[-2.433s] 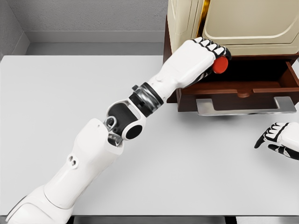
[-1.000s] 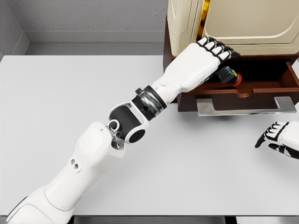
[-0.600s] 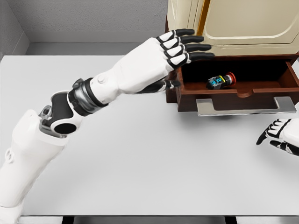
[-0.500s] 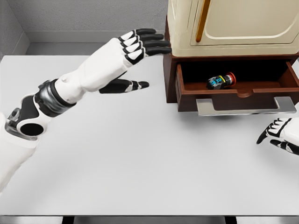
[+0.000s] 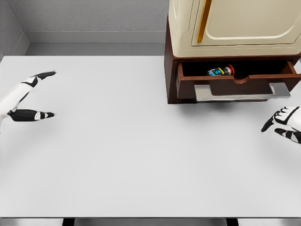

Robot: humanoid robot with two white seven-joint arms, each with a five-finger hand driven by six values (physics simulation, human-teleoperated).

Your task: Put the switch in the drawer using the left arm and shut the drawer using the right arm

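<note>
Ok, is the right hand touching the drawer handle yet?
No, the right hand hovers over the table, apart from the drawer handle.

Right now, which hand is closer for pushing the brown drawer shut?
The right hand. It sits just below the brown wooden drawer's silver handle; the left hand is far across the table.

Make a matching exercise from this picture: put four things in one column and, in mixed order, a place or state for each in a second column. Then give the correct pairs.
Column 1
1. small red-capped switch
2. dark brown wooden drawer
3. white left hand
4. white right hand

Column 2
A. at the right edge, below the drawer's handle
B. partly open
C. at the left edge, fingers spread
D. lying inside the drawer

Pairs: 1-D, 2-B, 3-C, 4-A
</note>
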